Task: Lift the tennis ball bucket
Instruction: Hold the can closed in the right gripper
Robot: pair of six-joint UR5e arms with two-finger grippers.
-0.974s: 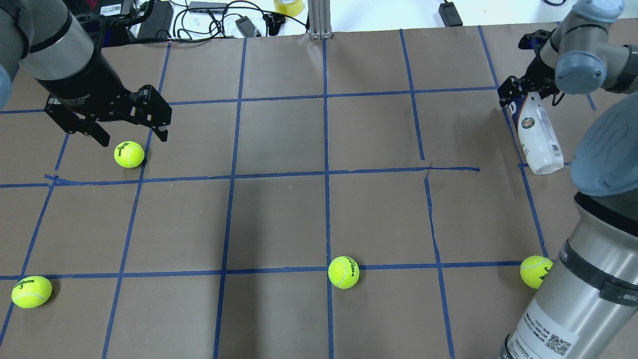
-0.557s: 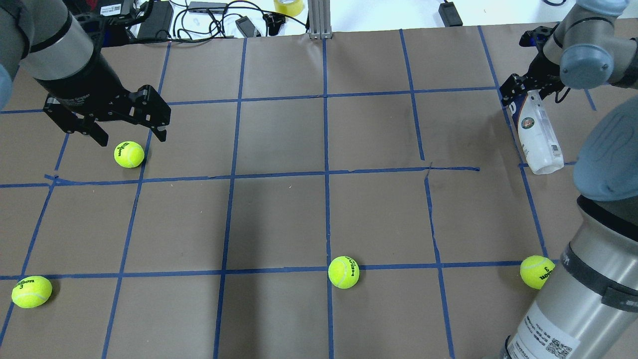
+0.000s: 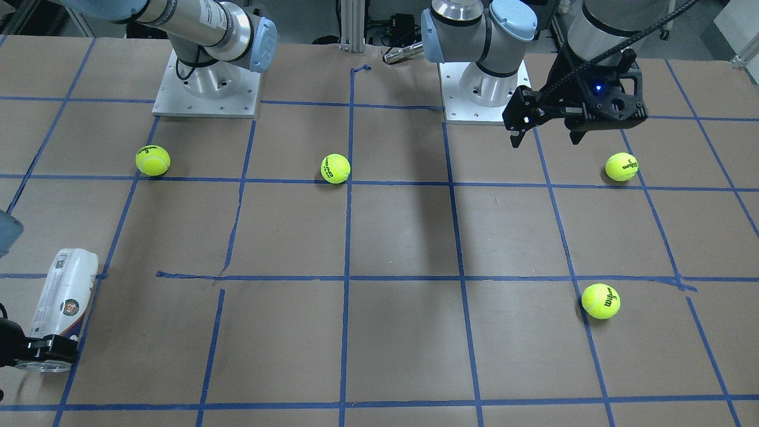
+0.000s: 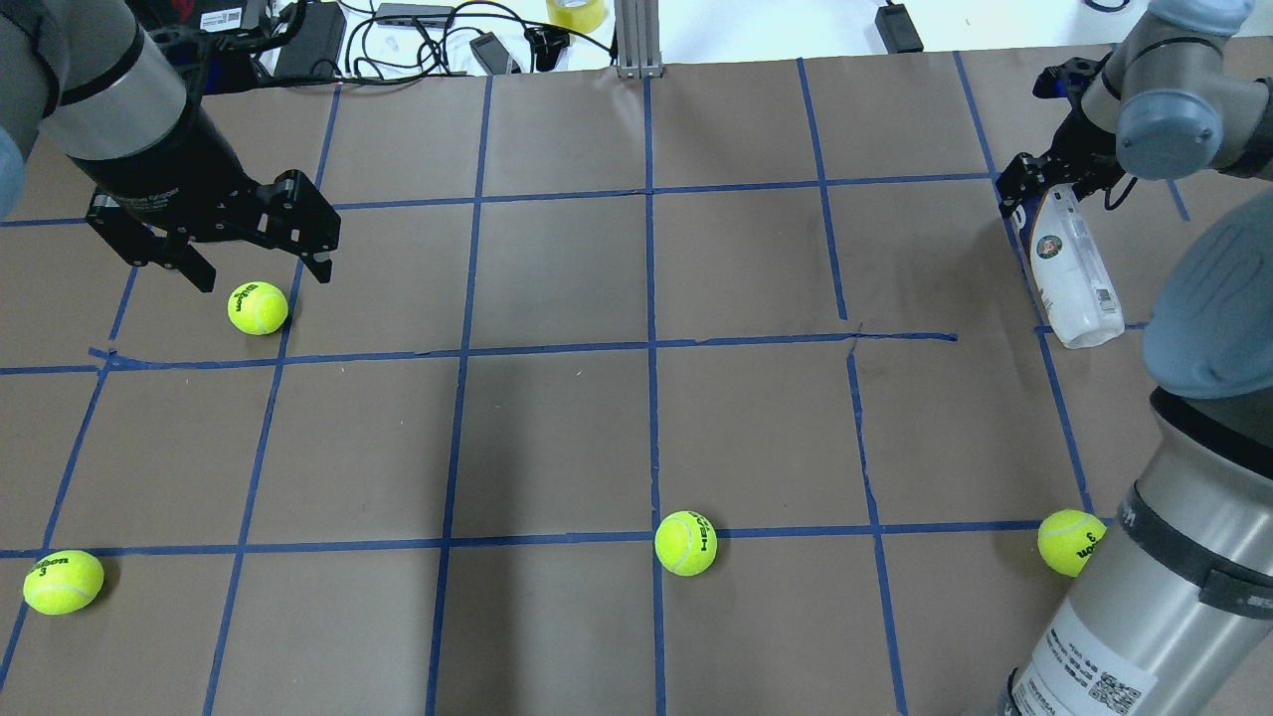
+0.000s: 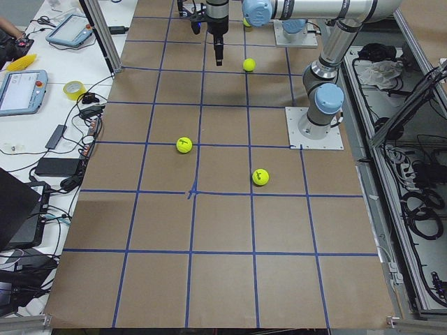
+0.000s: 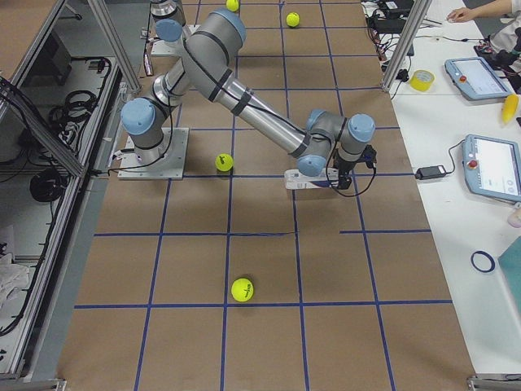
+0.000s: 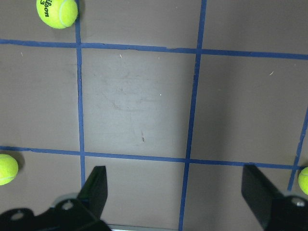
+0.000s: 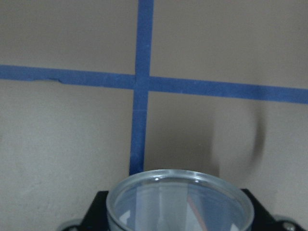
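1. worktop [image 4: 557, 278]: a brown paper sheet gridded with blue tape.

2. Near row: three yellow-green felt tennis balls. These are the left ball [image 4: 63, 582], the middle ball [image 4: 685, 543] and the right ball [image 4: 1069, 542]. The right ball is partly behind the right arm's grey column.

3. tennis ball bucket [image 4: 1069, 273]: a clear plastic cylinder with a white label, at the worktop's right side, beyond the right ball.
   - Long axis: runs near to far, with the far end leaning slightly left.
   - Ends: the closed base points toward the robot and the open end points away.
   - Contact: whether the base touches the worktop cannot be told.

4. right claw [image 4: 1052, 191]: black, two fingers, pinching the tennis ball bucket just short of its open end, one finger on each side.

5. Views of item 3:
   - The overhead view shows the round emblem [image 4: 1050, 246] and barcode [image 4: 1102, 296], but not the mouth.
   - The right wrist view shows the metallic rim [image 8: 178, 172] as an oval over a blue tape crossing, with black claw parts at either side.
   - The exterior right view shows part of the white side beside and under the wrist.

6. left claw [image 4: 261, 273]: black, fingers spread wide and empty, at the left side.

7. far ball [image 4: 258, 307]: yellow-green felt.
   - In the overhead view it lies just under the left claw's fingertips.
   - In the front-facing view it lies well apart from them.
   - The left wrist view shows bare worktop between the fingers.

8. Far edge: a white bench with black cables [image 4: 418, 40] and a yellow tape roll [image 4: 577, 12].
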